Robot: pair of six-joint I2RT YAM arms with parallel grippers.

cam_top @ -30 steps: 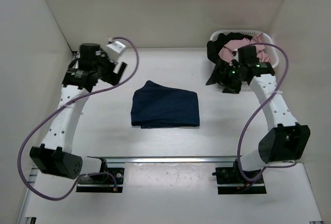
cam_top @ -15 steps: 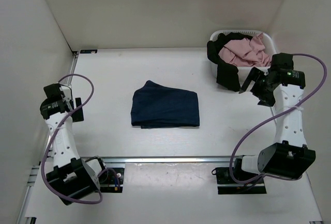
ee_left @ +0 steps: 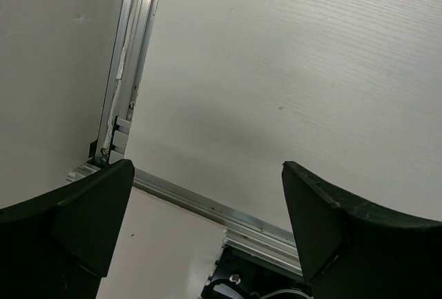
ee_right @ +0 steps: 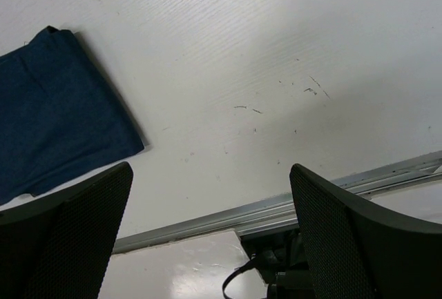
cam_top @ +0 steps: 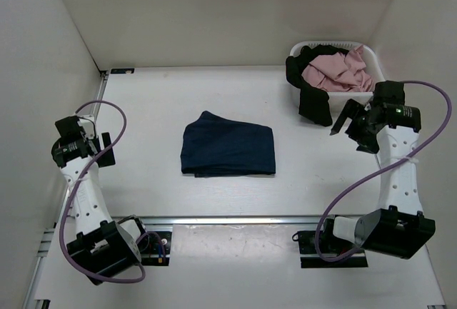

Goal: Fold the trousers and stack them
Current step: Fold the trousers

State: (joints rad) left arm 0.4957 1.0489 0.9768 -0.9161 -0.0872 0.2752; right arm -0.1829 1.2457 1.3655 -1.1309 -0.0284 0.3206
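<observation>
Between left gripper [ee_left: 207, 169] and right gripper [ee_right: 210, 169], both open, lie trousers [cam_top: 228, 150]; basket [cam_top: 323, 43] far right.

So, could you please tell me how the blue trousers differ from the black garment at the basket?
The trousers are dark navy; the black garment is black. The trousers lie folded in a neat flat rectangle on the table; the black garment hangs crumpled over the rim of the basket. Both are soft clothing.
</observation>
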